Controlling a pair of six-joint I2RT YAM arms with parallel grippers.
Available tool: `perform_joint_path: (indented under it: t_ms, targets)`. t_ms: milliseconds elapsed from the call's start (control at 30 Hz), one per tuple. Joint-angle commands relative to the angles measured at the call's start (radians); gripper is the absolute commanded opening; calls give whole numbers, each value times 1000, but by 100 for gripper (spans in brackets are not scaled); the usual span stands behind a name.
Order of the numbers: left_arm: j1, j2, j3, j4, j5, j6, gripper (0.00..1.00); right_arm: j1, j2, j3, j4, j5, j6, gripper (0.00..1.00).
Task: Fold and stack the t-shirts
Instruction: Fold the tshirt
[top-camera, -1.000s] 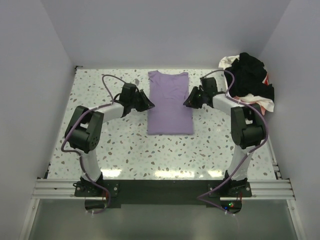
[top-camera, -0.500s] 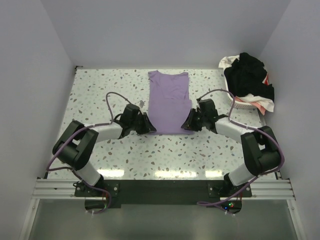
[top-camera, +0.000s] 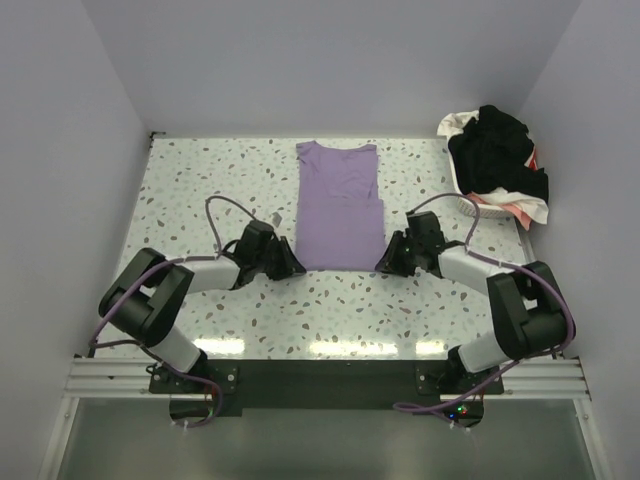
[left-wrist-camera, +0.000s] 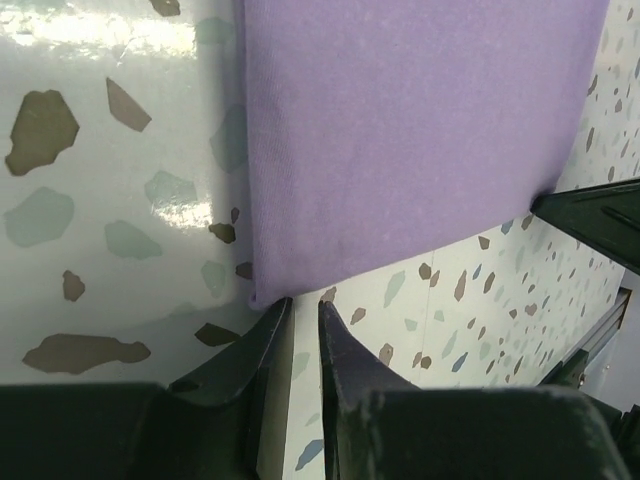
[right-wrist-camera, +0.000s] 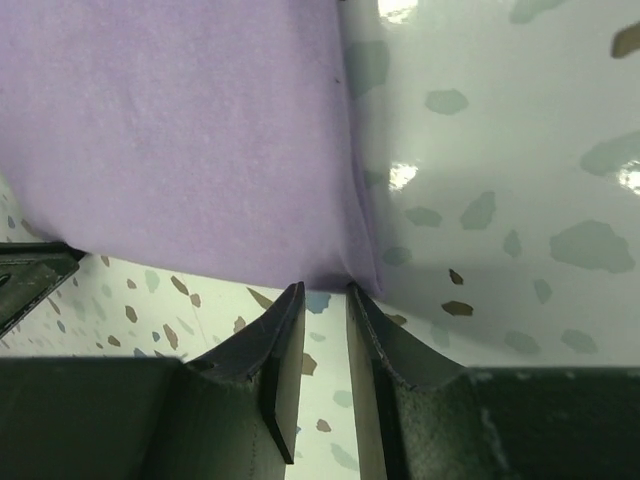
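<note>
A lilac-purple t-shirt (top-camera: 339, 200) lies flat mid-table, folded into a long narrow strip with its collar at the far end. My left gripper (top-camera: 297, 268) is low at the shirt's near left corner. In the left wrist view its jaws (left-wrist-camera: 303, 302) stand a narrow gap apart, one tip touching the cloth (left-wrist-camera: 400, 130) and bare table showing between them. My right gripper (top-camera: 382, 265) is at the near right corner. Its fingertips (right-wrist-camera: 323, 287) meet the hem of the cloth (right-wrist-camera: 180, 130), slightly apart and holding nothing. More t-shirts, black (top-camera: 498, 150), white and pink-red, are heaped at the far right.
A white plastic basket (top-camera: 470, 205) holds the heap at the far right corner, beside the right wall. Walls close the table on the left, back and right. Speckled tabletop (top-camera: 200, 190) surrounds the shirt.
Both arms have swept from beside the shirt's middle toward the near edge and dropped low at its near hem corners. The shirt has not moved.
</note>
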Motion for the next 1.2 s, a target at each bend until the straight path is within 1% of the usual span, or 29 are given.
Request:
perform_joint_path:
  t_ms: [0,67,100,133,200,233,267,400,567,833,967,1033,1067,1100,1133,1167]
  targets:
    - [3,-71,-21,-41,-39,22,22,-16,-84,-24,-47,43,-10,29]
    - [5,-100,-25,-79,-63,26,25,-18,-118,-26,-76,63,-16,35]
    - [6,-111,-28,-88,-72,29,26,-19,-132,-30,-82,67,-17,40]
    - [9,-128,-31,-94,-88,31,33,-19,-147,-33,-85,70,-19,42]
    - [11,-137,-35,-95,-94,28,40,-21,-149,-36,-85,70,-19,46]
    - [12,-135,-37,-88,-91,28,46,-19,-143,-38,-74,69,-16,47]
    - [12,-131,-35,-73,-88,26,48,-19,-138,-40,-64,66,-13,47]
    - [12,-64,-12,-42,-74,23,49,-19,-85,-47,-2,37,1,47]
    - [12,-8,-3,-16,-89,17,46,-19,-39,-53,44,55,1,47]
    - [9,32,6,-10,-126,17,36,-19,-2,-63,88,52,7,43]
    - [5,52,12,2,-118,20,28,-19,9,-64,100,46,12,34]
    - [2,56,18,5,-117,19,17,-19,17,-61,101,46,12,30]
    - [0,55,20,4,-117,19,12,-19,17,-61,102,41,12,24]
    - [-1,50,20,1,-117,20,4,-19,15,-61,101,37,9,21]
    - [-3,44,18,-10,-123,22,0,-19,7,-63,100,34,6,18]
    - [-4,38,15,-16,-128,22,0,-19,1,-67,94,32,3,11]
